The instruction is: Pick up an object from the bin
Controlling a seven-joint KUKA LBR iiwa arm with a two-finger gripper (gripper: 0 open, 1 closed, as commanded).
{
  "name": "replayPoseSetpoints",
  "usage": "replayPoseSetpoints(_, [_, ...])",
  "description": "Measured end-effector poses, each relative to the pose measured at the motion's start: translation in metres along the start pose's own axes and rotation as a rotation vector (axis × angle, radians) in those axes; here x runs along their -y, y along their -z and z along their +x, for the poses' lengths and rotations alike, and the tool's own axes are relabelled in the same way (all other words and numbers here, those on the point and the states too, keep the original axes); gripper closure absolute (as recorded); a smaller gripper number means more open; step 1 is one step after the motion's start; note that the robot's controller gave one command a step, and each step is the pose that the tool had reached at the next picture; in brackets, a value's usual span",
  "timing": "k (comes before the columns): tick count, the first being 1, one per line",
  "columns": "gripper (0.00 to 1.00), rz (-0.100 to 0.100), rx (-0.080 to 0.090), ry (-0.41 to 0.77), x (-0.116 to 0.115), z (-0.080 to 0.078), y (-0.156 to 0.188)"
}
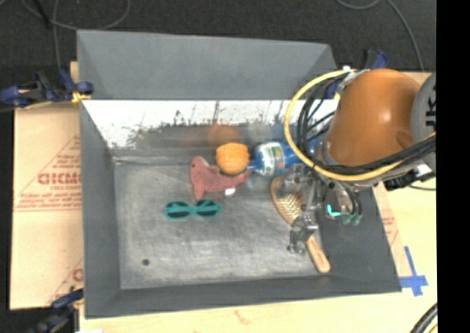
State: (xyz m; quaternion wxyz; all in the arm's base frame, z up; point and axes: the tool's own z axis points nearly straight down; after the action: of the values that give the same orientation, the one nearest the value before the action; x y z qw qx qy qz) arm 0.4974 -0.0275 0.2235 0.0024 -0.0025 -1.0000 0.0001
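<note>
Camera view, looking down into a grey metal bin (99,199) with sloping walls and a flat, scuffed floor. The left half and the near side of the floor are mostly bare, which leaves wide open room there. The things lie along the far wall and the right side.

The arm reaches in from the right. Its rounded orange cover (371,115) and loops of yellow and black cables (294,126) hang over the bin's right wall and far-right corner. The gripper (299,240) hangs low on the right side of the floor, close to the foot of the right wall, with little room on that side. Whether it is wide or narrow cannot be told from this angle.

A wooden brush (285,203) lies flat on the floor on the right side of the bin. Its oval head is towards the far left and its handle (319,258) towards the near right, so its long axis runs on a slant. The gripper is over the neck of the brush, where head meets handle. The handle's end shows just past it, at the foot of the right wall.

By the far wall, an orange ball (232,157) sits touching a clear plastic bottle with a blue label (270,159) on its right. A crumpled pink-red piece (204,179) lies just left of the ball. A teal pair of toy glasses (192,209) lies near the middle of the floor, well apart from the gripper.
</note>
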Motion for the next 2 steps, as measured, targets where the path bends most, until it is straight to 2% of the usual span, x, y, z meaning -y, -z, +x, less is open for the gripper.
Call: replayPoseSetpoints(2, [0.00,0.000,0.010,0.007,0.0022,-0.0031,0.0009])
